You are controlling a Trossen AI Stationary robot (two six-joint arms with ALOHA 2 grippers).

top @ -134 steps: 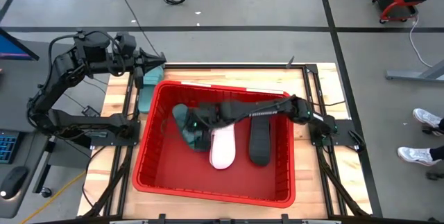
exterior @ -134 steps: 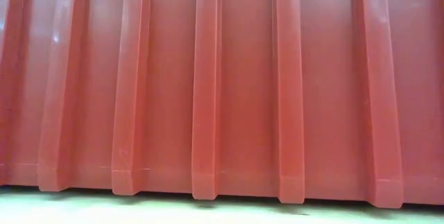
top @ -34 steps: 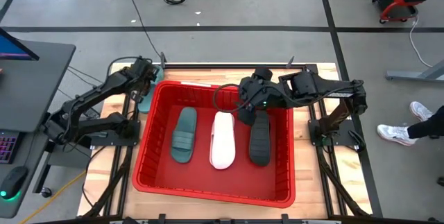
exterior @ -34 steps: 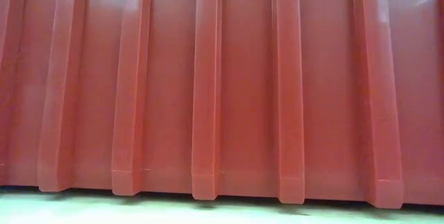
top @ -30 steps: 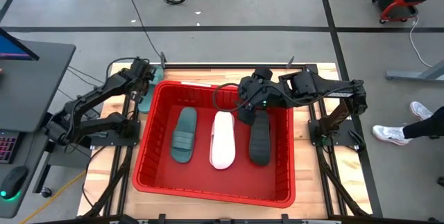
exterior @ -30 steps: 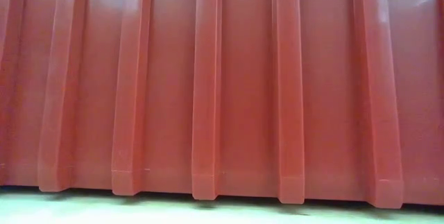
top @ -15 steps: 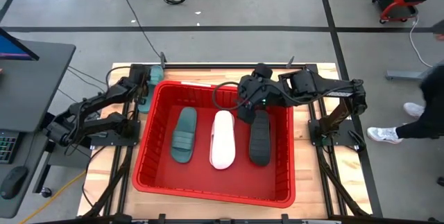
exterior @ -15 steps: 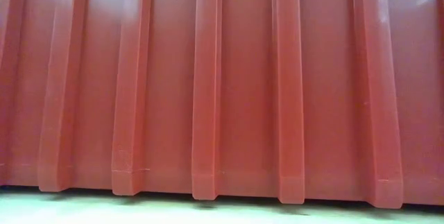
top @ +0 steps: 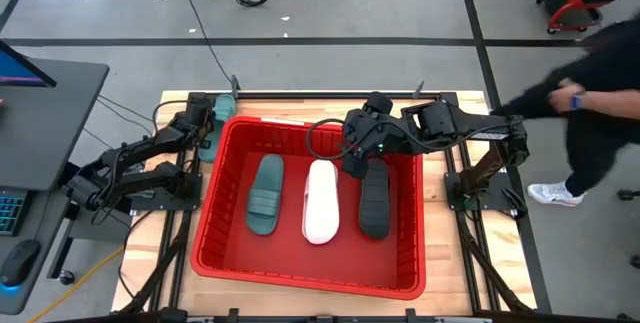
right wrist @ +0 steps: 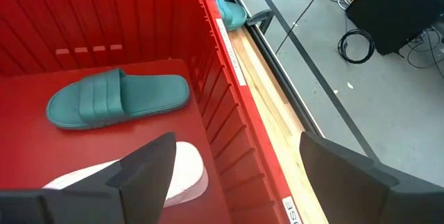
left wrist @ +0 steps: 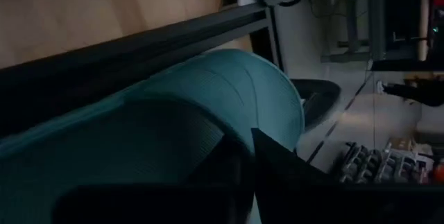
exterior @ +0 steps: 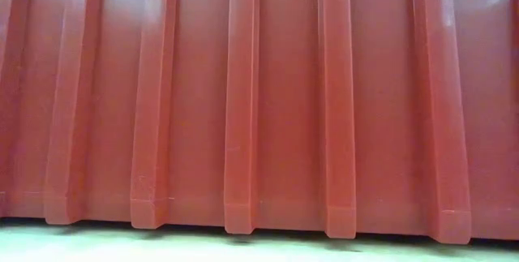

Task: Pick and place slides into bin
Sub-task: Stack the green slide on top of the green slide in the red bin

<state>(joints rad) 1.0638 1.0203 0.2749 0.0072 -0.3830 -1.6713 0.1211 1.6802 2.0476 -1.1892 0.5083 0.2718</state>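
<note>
The red bin [top: 230, 143] stands mid-table; the low view shows only its ribbed wall [exterior: 243, 92]. A teal slide [top: 265, 195], a white slide [top: 322, 201] and a black slide [top: 374, 201] lie flat in it side by side. A second teal slide [top: 215, 128] lies on the table outside the bin's far left corner; it fills the left wrist view [left wrist: 208, 106]. My left gripper [top: 198, 123] is low at this slide and nearly closed. My right gripper [top: 352, 155] hovers open and empty over the bin's far part, above the white and black slides. My left gripper has its fingers [left wrist: 284, 179] right at the outer teal slide's upper side [left wrist: 180, 141], coming from the table's left. They are closing on it.
The bin's left wall [right wrist: 215, 50] rises between the outer slide and the slides inside. A person [top: 590, 103] moves beside the table's right edge. A dark frame rail [left wrist: 139, 50] runs along the table by the outer slide.
My left gripper has gone toward the table's near edge and down, onto the teal slide outside the bin. A person has come closer to the table at the right. The teal slide in the bin has been set down straight; the white and black slides have stayed where they were.
</note>
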